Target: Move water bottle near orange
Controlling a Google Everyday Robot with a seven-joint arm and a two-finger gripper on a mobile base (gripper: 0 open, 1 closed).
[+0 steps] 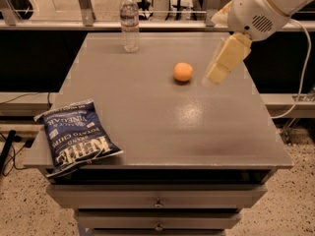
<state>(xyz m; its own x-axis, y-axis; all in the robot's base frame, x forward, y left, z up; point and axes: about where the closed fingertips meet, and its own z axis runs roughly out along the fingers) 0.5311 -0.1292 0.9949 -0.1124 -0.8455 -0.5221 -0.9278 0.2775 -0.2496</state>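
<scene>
The water bottle (130, 20) stands upright at the far left corner of the grey table (162, 132), clear with a white cap and a label band. The orange (182, 72) lies on the table right of centre, well apart from the bottle. My gripper (216, 75) hangs from the white arm that enters at the top right. It hovers just right of the orange and holds nothing that I can see.
A blue chip bag (74, 137) lies at the table's front left corner, overhanging the edge. Drawers (157, 200) sit under the tabletop. A railing with metal posts (83, 4) runs behind the table. A cable (300, 82) hangs at the right.
</scene>
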